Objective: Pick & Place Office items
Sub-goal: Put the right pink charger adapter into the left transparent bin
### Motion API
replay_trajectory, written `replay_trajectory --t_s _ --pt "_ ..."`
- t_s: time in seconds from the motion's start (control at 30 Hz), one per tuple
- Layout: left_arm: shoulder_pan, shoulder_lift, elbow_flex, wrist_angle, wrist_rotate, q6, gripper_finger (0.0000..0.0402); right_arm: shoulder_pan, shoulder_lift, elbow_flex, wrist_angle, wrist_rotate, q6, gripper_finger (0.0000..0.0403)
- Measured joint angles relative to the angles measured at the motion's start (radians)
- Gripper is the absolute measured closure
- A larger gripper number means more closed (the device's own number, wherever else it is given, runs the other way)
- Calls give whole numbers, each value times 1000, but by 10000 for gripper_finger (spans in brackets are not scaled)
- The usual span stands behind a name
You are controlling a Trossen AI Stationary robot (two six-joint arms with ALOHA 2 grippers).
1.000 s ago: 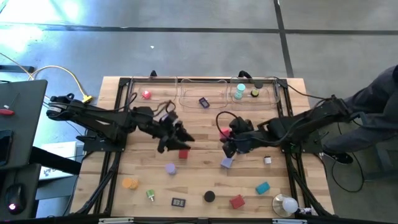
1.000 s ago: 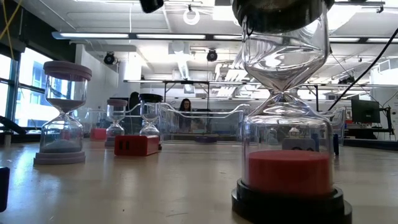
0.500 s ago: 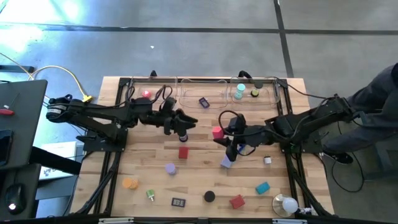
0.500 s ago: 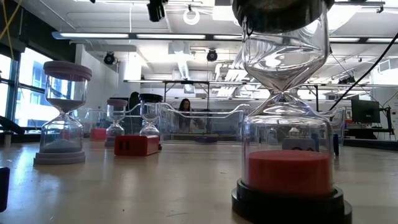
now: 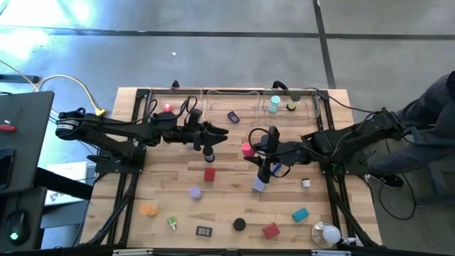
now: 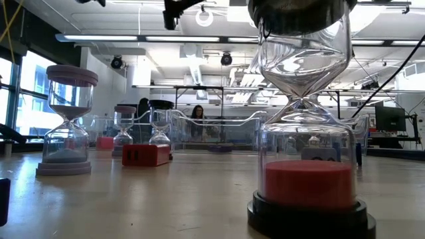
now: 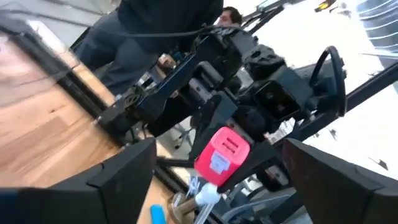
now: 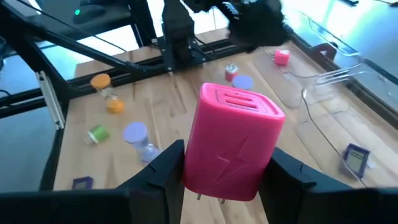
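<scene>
A pink block (image 5: 247, 149) with a lightning mark is in the air over the middle of the table, and my right gripper (image 5: 253, 153) is shut on it. My left gripper (image 5: 217, 136) hangs open just to its left, pointing at it, fingers spread and touching nothing. The left wrist view shows the pink block (image 7: 221, 155) beyond my open fingers (image 7: 127, 177). Other office items lie loose on the wood: a red block (image 5: 210, 174), a lavender block (image 5: 259, 185), a black cap (image 5: 239, 225) and a teal piece (image 5: 299, 214). My right gripper pinches the pink block by two opposite narrow sides (image 8: 191, 155), one finger (image 8: 163, 169) on each. The fingers reach in from the table's right, slanting down. The block is lifted clear of the table, its slotted end (image 8: 239, 99) pointing away from the wrist past the fingertips.
Clear trays (image 5: 213, 107) line the far edge, holding a few small pieces (image 5: 233, 117). A white bulb (image 5: 328, 233) lies at the near right corner. An orange piece (image 5: 148, 210), a lavender hourglass (image 5: 195, 192) and a dark digital timer sit near left. A person stands right of the table.
My left gripper has swung from over the red block toward the table's far edge and right, ending close to the pink block. My right gripper has rolled its wrist and risen slightly, carrying the pink block a little toward the left.
</scene>
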Motion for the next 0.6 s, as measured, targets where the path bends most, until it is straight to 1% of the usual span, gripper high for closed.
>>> replay_trajectory --t_s 0.1,0.13,0.27,0.33,0.47,0.6 --pt "24 19 0 80 0 10 33 -34 0 0 17 -29 -4 256" --pt "32 25 0 112 5 41 30 -47 0 0 26 -53 -4 256" --pt "76 28 0 167 111 277 27 -97 -19 0 54 -131 -6 256" --pt "95 28 0 162 154 351 27 -120 -38 0 57 -162 -7 256" --pt "122 31 0 154 172 436 27 -158 -51 1 113 -242 -31 256" --pt "140 32 0 154 220 641 27 -209 -61 -1 174 -364 -36 257"
